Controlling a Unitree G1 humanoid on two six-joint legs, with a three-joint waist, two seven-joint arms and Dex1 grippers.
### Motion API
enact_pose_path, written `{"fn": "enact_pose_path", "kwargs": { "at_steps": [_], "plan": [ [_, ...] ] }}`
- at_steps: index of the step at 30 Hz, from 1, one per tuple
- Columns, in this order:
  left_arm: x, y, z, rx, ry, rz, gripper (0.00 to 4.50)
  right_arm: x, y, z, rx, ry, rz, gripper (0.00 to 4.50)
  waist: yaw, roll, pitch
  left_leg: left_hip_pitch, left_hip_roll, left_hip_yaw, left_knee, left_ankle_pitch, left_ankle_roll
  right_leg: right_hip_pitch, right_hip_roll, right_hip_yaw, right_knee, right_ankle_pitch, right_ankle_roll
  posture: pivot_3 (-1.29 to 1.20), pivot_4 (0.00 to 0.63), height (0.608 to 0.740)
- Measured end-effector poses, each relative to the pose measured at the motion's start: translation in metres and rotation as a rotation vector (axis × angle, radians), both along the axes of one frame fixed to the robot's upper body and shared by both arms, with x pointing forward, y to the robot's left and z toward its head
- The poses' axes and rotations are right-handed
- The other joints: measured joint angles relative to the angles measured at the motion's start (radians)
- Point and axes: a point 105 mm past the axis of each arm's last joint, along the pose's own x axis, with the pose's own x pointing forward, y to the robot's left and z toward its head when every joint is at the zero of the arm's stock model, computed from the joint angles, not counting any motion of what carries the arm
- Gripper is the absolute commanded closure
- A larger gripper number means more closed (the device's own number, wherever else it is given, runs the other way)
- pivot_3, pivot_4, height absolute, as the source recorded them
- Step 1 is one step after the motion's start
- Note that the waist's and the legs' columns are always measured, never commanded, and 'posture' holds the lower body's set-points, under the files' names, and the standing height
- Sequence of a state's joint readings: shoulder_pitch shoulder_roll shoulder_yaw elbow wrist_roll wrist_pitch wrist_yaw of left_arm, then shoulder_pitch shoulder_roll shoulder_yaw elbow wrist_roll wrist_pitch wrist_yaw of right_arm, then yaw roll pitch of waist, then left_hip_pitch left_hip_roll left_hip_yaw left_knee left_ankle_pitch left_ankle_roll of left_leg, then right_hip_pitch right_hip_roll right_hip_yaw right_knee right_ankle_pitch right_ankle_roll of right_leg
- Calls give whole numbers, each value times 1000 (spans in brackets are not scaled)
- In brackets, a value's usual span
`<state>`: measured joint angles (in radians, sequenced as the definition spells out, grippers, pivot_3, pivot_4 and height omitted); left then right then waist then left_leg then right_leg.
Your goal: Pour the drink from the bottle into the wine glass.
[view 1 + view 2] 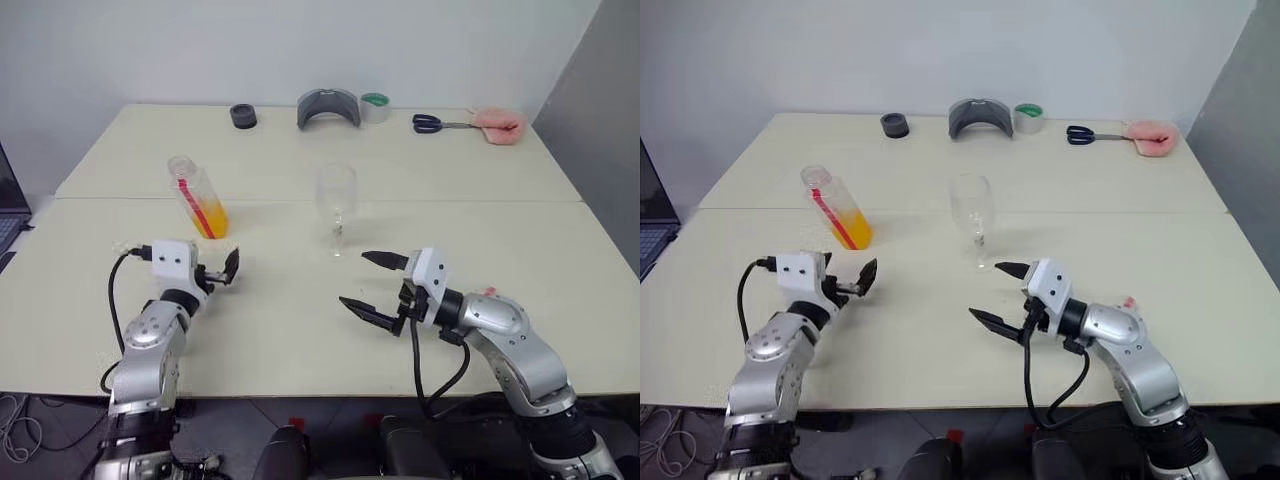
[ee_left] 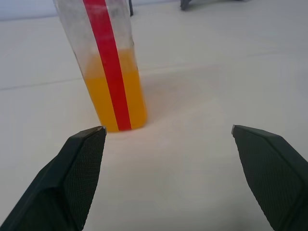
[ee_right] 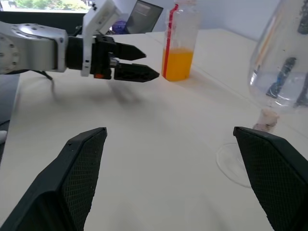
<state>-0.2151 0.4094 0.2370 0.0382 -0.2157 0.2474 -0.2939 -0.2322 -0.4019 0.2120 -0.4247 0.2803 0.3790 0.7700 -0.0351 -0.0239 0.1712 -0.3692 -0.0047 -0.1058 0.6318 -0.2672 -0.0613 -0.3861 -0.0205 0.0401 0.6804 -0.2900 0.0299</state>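
Head views: a smooth cream counter [image 1: 300,330] carries a clear plastic bottle [image 1: 197,197], open-topped with no cap on it, a red strip down its side and orange drink [image 1: 212,217] filling its lower part. It stands left of centre. To its right, well apart, stands a clear stemmed glass [image 1: 336,205] with a rounded bowl, which looks empty. The left end effector [image 1: 222,272] hovers near the bottle's near side, black fingers spread wide, holding nothing. The right end effector [image 1: 375,285] sits near and right of the glass, also wide and empty. Along the far edge lie a black ring [image 1: 243,116], a grey curved piece [image 1: 328,107], a tape roll [image 1: 375,106], scissors [image 1: 437,123] and a pink object [image 1: 500,125].

Left wrist view: the bottle's top is cut off; two textured black fingers [image 2: 77,168] flank bare counter just short of its base.

Right wrist view: the glass's bowl is cropped at the edge, its foot [image 3: 236,161] faint; the left end effector shows beside the bottle.
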Motion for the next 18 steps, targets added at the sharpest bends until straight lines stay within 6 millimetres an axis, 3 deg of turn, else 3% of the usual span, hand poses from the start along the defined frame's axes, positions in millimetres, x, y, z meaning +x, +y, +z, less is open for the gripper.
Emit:
{"fn": "enact_pose_path", "kwargs": {
  "at_steps": [11, 18],
  "plan": [
    [19, 5, 18, -14, -49, 35, 0, -6, 4, 6, -6, 6, 50, 20, 1, -1, 0, 0, 0, 0, 0, 0, 0, 0, 0, 0, 0, 0, 0, 0, 150, 740],
    [20, 14, 24, -24, -70, 90, 0, -5, 4, 7, -8, 5, 52, 20, 2, -1, 0, 0, 0, -1, 0, 0, 0, 0, 0, 0, 0, 0, 0, 0, 150, 740]
  ]
}}
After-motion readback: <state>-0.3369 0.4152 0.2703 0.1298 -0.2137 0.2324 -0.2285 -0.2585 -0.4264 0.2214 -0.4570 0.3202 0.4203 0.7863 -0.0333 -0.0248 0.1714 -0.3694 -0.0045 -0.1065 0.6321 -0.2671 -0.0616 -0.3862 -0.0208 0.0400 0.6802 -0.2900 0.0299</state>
